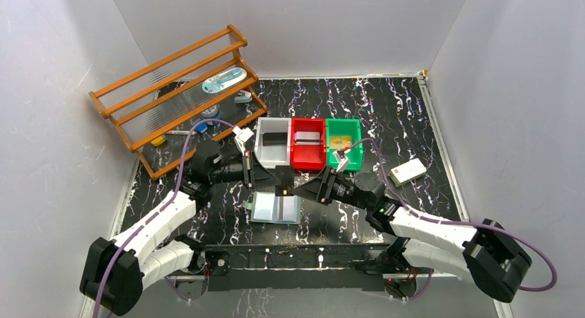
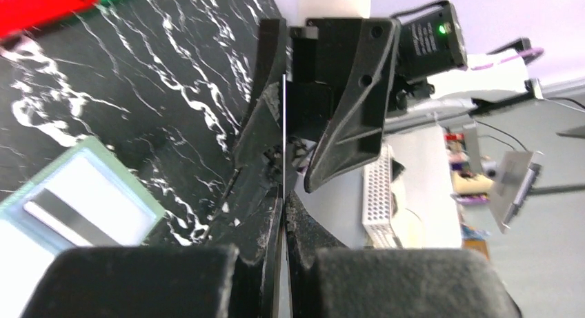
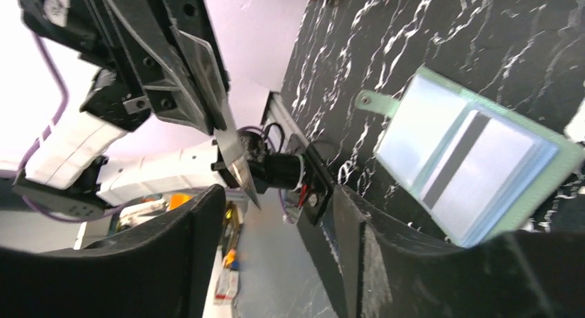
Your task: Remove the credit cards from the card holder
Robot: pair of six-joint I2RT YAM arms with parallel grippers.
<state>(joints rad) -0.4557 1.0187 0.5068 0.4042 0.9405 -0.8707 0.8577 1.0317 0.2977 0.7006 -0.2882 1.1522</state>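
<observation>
A wooden rack (image 1: 181, 90) stands in the far left corner of the bench (image 1: 414, 111). The left fingers (image 1: 271, 173) are in the middle of the bench, above it. They are pinched tight on a credit card (image 3: 231, 152) and hold it up flat. Just under them, near the middle of the near edge, the card holder (image 1: 262, 207) lies open and flat. A striped card (image 3: 476, 159) is inside its clear pocket. The right fingers (image 1: 298, 187) come in from the right and meet the left fingers. They are spread wide, one on each side of the held card's far end. Past them, a white bin (image 1: 261, 147), a red bin (image 1: 308, 159) and a green bin (image 1: 357, 149) sit in a row. A dark card (image 1: 274, 137) lies in the white bin. A white box (image 1: 407, 172) lies near the right edge.
</observation>
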